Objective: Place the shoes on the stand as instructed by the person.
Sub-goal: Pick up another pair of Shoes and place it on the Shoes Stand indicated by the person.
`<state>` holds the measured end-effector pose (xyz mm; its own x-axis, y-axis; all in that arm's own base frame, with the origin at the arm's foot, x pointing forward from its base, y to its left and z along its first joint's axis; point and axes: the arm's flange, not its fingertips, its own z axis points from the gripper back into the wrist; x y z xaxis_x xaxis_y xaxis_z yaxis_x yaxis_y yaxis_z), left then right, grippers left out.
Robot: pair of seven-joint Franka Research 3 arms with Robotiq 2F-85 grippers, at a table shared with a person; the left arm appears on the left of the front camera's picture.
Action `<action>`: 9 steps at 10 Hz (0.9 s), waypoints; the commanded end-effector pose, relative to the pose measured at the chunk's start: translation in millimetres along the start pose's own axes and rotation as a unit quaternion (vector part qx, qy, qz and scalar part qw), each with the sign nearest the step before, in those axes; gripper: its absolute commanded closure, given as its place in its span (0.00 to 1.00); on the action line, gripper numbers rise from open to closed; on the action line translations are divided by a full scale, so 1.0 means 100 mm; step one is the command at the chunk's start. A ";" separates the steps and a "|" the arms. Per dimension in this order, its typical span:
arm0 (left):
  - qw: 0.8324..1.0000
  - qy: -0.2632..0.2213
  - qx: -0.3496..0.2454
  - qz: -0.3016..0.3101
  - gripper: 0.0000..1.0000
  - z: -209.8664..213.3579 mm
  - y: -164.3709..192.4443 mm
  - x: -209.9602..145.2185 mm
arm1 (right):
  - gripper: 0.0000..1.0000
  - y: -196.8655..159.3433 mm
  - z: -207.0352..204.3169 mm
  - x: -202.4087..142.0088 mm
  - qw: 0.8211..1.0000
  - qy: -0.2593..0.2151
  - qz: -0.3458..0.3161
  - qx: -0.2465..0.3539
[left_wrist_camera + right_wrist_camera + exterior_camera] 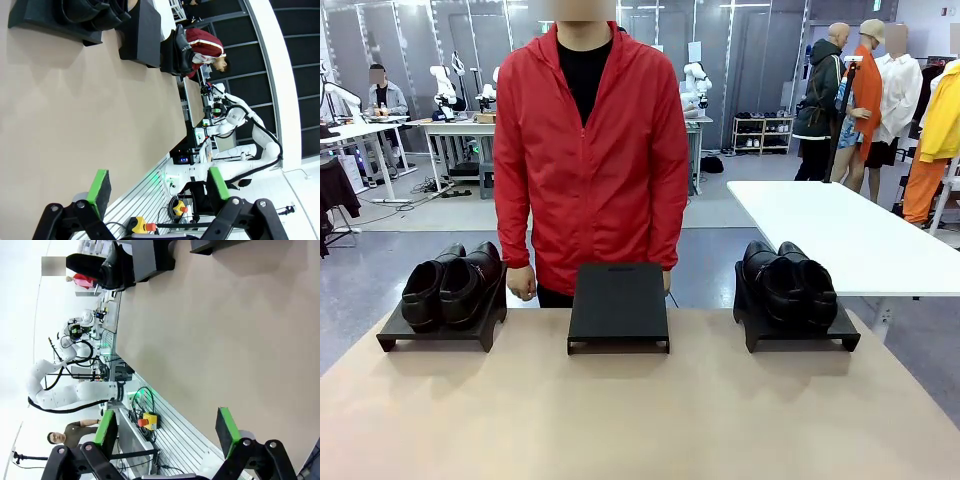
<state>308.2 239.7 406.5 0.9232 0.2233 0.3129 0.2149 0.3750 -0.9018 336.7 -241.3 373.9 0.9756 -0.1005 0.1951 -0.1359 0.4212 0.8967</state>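
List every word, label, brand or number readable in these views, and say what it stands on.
None can be read.
Middle stand: a faint mark near its far edge, too small to read.
Shoes: no legible brand.
Yellow box with the red button: no print legible.

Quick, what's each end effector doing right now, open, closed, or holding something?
Left end effector: open, holding nothing, above the bare beige tabletop.
Right end effector: open, holding nothing.
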 end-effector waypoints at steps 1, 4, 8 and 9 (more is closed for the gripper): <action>1.000 0.000 -0.006 -0.012 0.03 0.00 -0.02 -0.03 | 0.00 0.18 0.09 -0.02 1.000 0.005 0.017 -0.020; 1.000 0.000 -0.006 -0.012 0.03 0.00 -0.02 -0.03 | 0.00 0.18 0.09 -0.02 1.000 0.005 0.017 -0.020; 1.000 0.000 -0.006 -0.012 0.03 0.00 -0.02 -0.03 | 0.00 0.18 0.09 -0.02 1.000 0.005 0.017 -0.020; 1.000 0.000 -0.006 -0.012 0.03 0.00 -0.02 -0.03 | 0.00 0.18 0.09 -0.02 1.000 0.005 0.017 -0.020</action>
<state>308.3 239.6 406.5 0.9232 0.2232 0.3130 0.2150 0.3751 -0.9017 334.7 -241.6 392.4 0.9694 -0.0856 0.2302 -0.1688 0.4489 0.8775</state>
